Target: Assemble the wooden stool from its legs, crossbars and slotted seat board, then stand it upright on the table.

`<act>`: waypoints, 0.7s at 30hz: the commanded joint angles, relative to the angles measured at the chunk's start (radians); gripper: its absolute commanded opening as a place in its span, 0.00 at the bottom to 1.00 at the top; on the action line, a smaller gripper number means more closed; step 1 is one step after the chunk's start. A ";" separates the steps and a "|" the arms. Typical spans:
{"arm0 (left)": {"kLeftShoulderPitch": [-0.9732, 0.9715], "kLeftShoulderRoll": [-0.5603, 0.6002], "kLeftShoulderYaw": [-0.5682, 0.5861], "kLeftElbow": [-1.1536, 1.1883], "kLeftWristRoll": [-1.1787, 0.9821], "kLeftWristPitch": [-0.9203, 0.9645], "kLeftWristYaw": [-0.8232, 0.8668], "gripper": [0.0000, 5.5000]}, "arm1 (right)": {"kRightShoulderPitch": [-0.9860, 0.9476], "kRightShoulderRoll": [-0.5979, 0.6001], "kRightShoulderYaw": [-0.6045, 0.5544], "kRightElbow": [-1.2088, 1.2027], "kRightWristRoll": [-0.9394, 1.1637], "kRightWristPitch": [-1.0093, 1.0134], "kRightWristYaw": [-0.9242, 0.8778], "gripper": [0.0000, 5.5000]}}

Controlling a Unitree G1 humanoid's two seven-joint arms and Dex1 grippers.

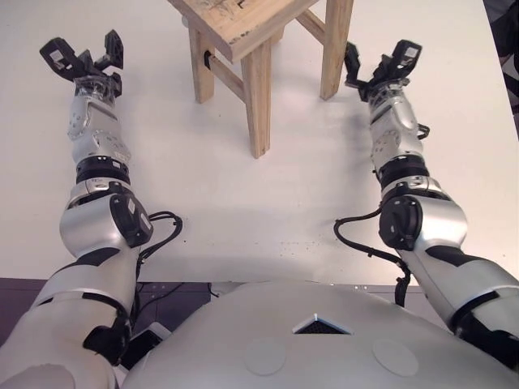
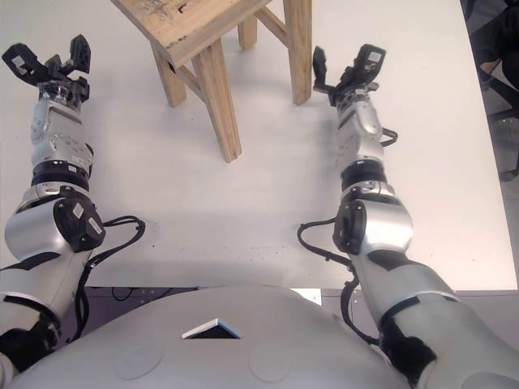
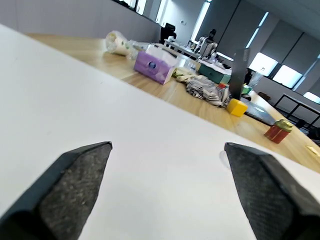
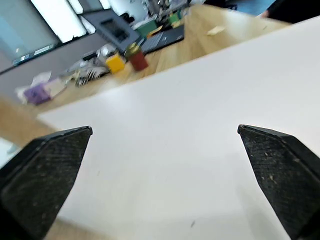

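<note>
**Clerk:** Item one, the task's piece?

**Keeper:** Wooden stool [image 1: 258,89], assembled, standing upright on the white table [image 1: 243,203]. Slotted seat board [image 1: 242,23] on top, worn and marked. Four legs in sight: the front leg [image 1: 258,109] nearest the robot, one to its left, one to its right, one at the back. A crossbar [image 1: 228,78] joins the left leg to the front one.

**Clerk:** Items two and three, the claws?

**Keeper:** Left claw [image 1: 83,50]: fingers spread wide, grasping nothing, poised over bare table well left of the stool. Right claw [image 1: 379,58]: likewise spread and holding nothing, just beside the stool's right leg [image 1: 335,49], whether touching it cannot be told.

**Clerk:** Sundries?

**Keeper:** On a wooden bench beyond: purple box [image 3: 152,66], striped cloth [image 3: 207,92], yellow block [image 3: 238,106], red container [image 3: 276,131].
</note>
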State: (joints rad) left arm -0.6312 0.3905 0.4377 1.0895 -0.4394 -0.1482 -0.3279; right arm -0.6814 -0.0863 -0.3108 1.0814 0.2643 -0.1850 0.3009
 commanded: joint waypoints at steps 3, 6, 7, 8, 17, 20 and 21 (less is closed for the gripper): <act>0.019 -0.019 -0.029 0.004 0.058 -0.023 0.017 0.76 | 0.020 0.060 0.100 -0.011 -0.082 -0.002 -0.006 0.98; 0.017 -0.017 -0.039 0.011 0.081 -0.029 0.029 0.76 | 0.016 0.073 0.127 -0.017 -0.110 -0.029 -0.028 0.98; 0.013 -0.015 -0.040 0.016 0.087 -0.028 0.038 0.76 | 0.013 0.074 0.122 -0.015 -0.105 -0.032 -0.037 0.98; 0.006 -0.015 -0.041 0.022 0.091 -0.028 0.041 0.76 | 0.011 0.075 0.116 -0.012 -0.099 -0.034 -0.044 0.98; -0.052 0.001 -0.045 0.039 0.121 -0.057 0.032 0.76 | 0.047 0.067 0.006 -0.103 0.017 -0.053 -0.057 0.98; -0.037 -0.005 -0.058 0.042 0.147 -0.071 0.058 0.76 | 0.095 0.062 -0.024 -0.163 0.047 -0.056 -0.069 0.98; -0.035 -0.004 -0.075 0.039 0.174 -0.085 0.079 0.76 | 0.104 0.057 -0.014 -0.179 0.032 -0.063 -0.083 0.98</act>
State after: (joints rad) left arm -0.6718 0.3823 0.3880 1.1285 -0.3032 -0.2077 -0.2801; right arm -0.5977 -0.0156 -0.3315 0.9374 0.3096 -0.2387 0.2373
